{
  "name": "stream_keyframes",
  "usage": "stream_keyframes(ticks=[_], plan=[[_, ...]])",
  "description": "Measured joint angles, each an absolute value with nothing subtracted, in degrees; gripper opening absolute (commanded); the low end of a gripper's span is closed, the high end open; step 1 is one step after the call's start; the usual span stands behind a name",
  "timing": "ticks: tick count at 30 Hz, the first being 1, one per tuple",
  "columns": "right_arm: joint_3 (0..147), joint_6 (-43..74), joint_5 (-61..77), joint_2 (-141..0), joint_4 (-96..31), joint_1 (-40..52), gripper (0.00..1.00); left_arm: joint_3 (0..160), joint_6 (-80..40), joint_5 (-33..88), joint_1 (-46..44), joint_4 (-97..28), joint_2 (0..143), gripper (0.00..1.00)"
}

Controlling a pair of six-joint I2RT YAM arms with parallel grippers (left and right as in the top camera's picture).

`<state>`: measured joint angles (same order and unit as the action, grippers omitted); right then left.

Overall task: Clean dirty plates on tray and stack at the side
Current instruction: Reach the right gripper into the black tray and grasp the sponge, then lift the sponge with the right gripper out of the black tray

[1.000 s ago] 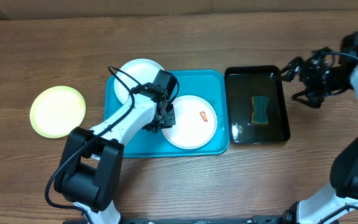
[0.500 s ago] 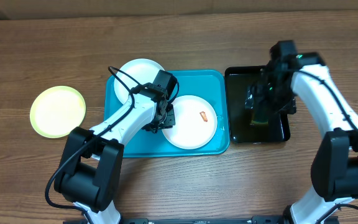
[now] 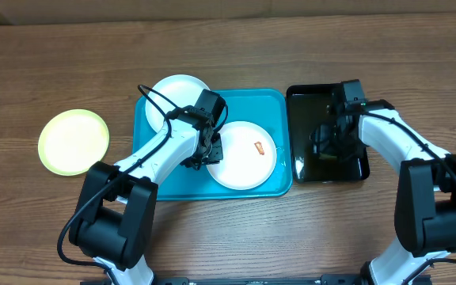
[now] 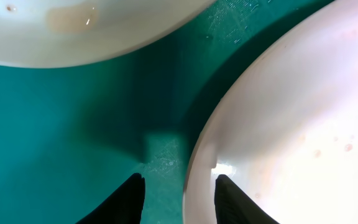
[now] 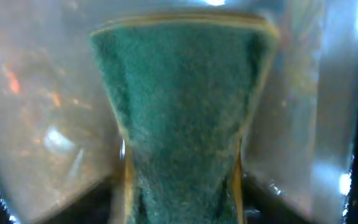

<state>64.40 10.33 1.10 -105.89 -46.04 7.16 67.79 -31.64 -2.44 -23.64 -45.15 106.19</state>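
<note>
On the turquoise tray [image 3: 264, 103] lie two white plates. One plate [image 3: 248, 162] in the middle carries a small orange smear [image 3: 259, 146]; the other [image 3: 178, 96] overlaps the tray's back left corner. My left gripper [image 3: 205, 152] is part open over the middle plate's left rim [image 4: 197, 180], one finger outside it and one on the plate [image 4: 291, 124]. A third plate [image 3: 74, 141], with a yellow-green rim, rests on the table at the left. My right gripper [image 3: 332, 146] is down in the black basin, shut on a green sponge [image 5: 185, 106] that narrows between its fingers.
The black basin [image 3: 305, 99] stands right of the tray and holds water. The back plate [image 4: 92, 25] has a small brownish puddle in the left wrist view. Bare wooden table surrounds the tray and basin.
My right arm has swung in from the far right, dropped into the basin and closed on the sponge. The left arm and the plates have not moved.
</note>
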Motion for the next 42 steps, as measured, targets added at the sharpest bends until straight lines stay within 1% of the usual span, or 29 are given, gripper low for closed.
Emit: stream_keyframes(ticks=[1, 2, 4, 5, 7, 8, 10, 11, 12, 13, 23, 24, 25, 26, 27, 28, 29, 30, 31, 32, 34, 35, 36, 39, 40, 41, 42], plan=[[64.3, 10.4, 1.3, -105.9, -46.2, 7.2, 0.09, 67.8, -31.6, -2.4, -23.6, -45.1, 106.2, 0.39], [64.3, 10.5, 1.5, -105.9, -46.5, 7.2, 0.04, 67.8, -31.6, -2.4, -23.6, -45.1, 106.2, 0.39], [64.3, 10.5, 2.6, -105.9, -46.7, 7.2, 0.04, 67.8, -31.6, -2.4, -23.6, -45.2, 106.2, 0.40], [64.3, 10.5, 3.2, -105.9, -46.8, 7.2, 0.06, 67.8, -31.6, -2.4, -23.6, -45.2, 106.2, 0.40], [64.4, 10.6, 4.8, -105.9, -47.4, 7.2, 0.31, 67.8, -31.6, -2.4, -23.6, -45.2, 106.2, 0.40], [64.4, 10.9, 5.3, -105.9, -47.6, 7.2, 0.40, 67.8, -31.6, -2.4, -23.6, -45.2, 106.2, 0.40], [65.0, 10.8, 6.1, -105.9, -48.1, 7.2, 0.62, 67.8, -31.6, -2.4, -23.6, -45.4, 106.2, 0.40], [65.5, 10.5, 6.4, -105.9, -48.0, 7.2, 0.76, 67.8, -31.6, -2.4, -23.6, -45.5, 106.2, 0.40], [65.8, 10.5, 6.5, -105.9, -47.5, 7.2, 0.87, 67.8, -31.6, -2.4, -23.6, -45.5, 106.2, 0.40], [66.2, 10.2, 6.6, -105.9, -46.5, 7.2, 0.92, 67.8, -31.6, -2.4, -23.6, -45.4, 106.2, 0.40], [65.6, 9.0, 2.2, -105.9, -38.8, 7.2, 0.92, 67.8, -31.6, -2.4, -23.6, -45.5, 106.2, 0.40], [64.5, 8.9, 2.1, -105.9, -37.3, 7.2, 0.92, 67.8, -31.6, -2.4, -23.6, -45.5, 106.2, 0.40], [63.0, 8.9, 2.0, -105.9, -35.6, 7.2, 0.86, 67.8, -31.6, -2.4, -23.6, -45.5, 106.2, 0.40], [62.1, 8.6, 1.2, -105.6, -34.3, 7.2, 0.69, 67.8, -31.6, -2.4, -23.6, -45.5, 106.2, 0.40], [61.2, 8.3, 1.2, -105.1, -32.7, 7.2, 0.45, 67.8, -31.6, -2.4, -23.6, -45.6, 106.2, 0.40], [60.7, 8.5, 1.2, -104.9, -31.9, 7.2, 0.17, 67.8, -31.6, -2.4, -23.6, -45.6, 106.2, 0.40], [60.2, 8.3, 1.0, -104.9, -31.4, 7.2, 0.05, 67.8, -31.6, -2.4, -23.6, -45.6, 106.2, 0.40], [60.0, 8.4, 1.1, -104.9, -31.1, 7.1, 0.04, 67.8, -31.6, -2.4, -23.6, -45.6, 106.2, 0.40], [59.9, 8.4, 1.3, -104.9, -30.8, 7.1, 0.06, 67.8, -31.6, -2.4, -23.6, -45.6, 106.2, 0.40], [59.7, 8.5, 1.6, -104.9, -30.6, 7.1, 0.29, 67.8, -31.6, -2.4, -23.6, -45.6, 106.2, 0.40], [59.6, 8.8, 2.6, -104.9, -30.0, 7.1, 0.82, 67.8, -31.6, -2.4, -23.6, -45.6, 106.2, 0.41], [59.6, 8.7, 3.0, -104.8, -29.5, 7.1, 0.94, 67.8, -31.6, -2.4, -23.6, -45.6, 106.2, 0.41], [59.6, 8.7, 3.2, -104.8, -29.0, 7.1, 1.00, 67.8, -31.6, -2.4, -23.6, -45.6, 106.2, 0.41], [59.6, 8.6, 3.7, -104.6, -27.2, 7.2, 1.00, 67.8, -31.6, -2.4, -23.6, -45.7, 106.2, 0.41], [59.6, 8.4, 3.7, -104.6, -26.7, 7.2, 0.98, 67.8, -31.6, -2.4, -23.7, -45.7, 106.2, 0.41], [59.6, 8.4, 3.7, -104.6, -26.2, 7.2, 0.94, 67.8, -31.6, -2.4, -23.7, -45.7, 106.2, 0.41], [59.5, 8.3, 3.7, -104.6, -25.7, 7.2, 0.87, 67.8, -31.6, -2.4, -23.7, -45.7, 106.2, 0.41]])
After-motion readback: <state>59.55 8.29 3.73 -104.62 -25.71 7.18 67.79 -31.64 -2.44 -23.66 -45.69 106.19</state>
